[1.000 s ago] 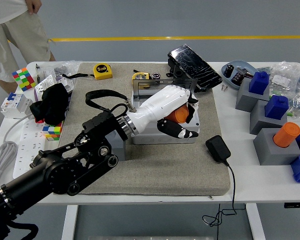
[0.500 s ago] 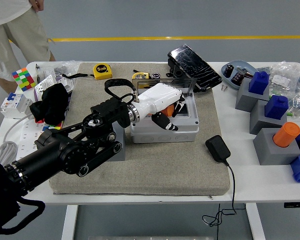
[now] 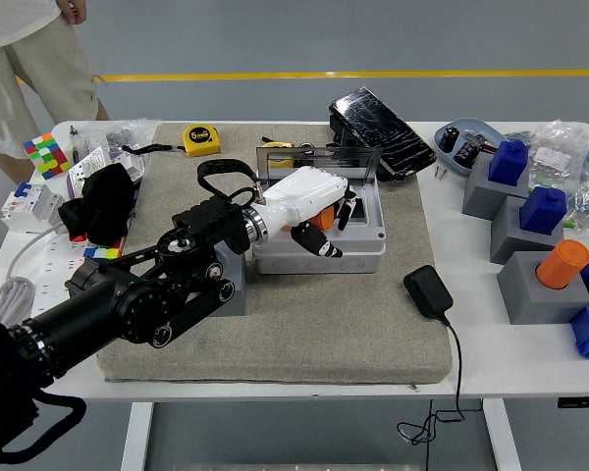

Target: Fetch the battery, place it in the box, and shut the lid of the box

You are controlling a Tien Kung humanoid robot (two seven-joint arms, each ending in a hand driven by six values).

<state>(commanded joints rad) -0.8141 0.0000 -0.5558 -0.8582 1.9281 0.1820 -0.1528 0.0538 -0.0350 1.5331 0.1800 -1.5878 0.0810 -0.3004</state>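
My left hand (image 3: pixel 319 228), white with black fingertips, reaches in from the left over the open grey box (image 3: pixel 319 257) on the mat. Its fingers curl down into the box around an orange battery (image 3: pixel 326 216), of which only a small part shows under the palm. The box's clear lid (image 3: pixel 319 162) stands upright at the box's back edge. Most of the box's inside is hidden by the hand. The right arm is out of view.
A black charger (image 3: pixel 427 291) with its cable lies right of the box. A black case (image 3: pixel 381 120) and a yellow tape measure (image 3: pixel 201 138) lie behind it. Grey blocks (image 3: pixel 525 231) with blue and orange pieces stand at the right. A person (image 3: pixel 34 49) stands at the far left.
My left hand has moved to the left and down into the box, with the orange battery still under its fingers. The box has shifted slightly left. The lid now shows upright behind it.
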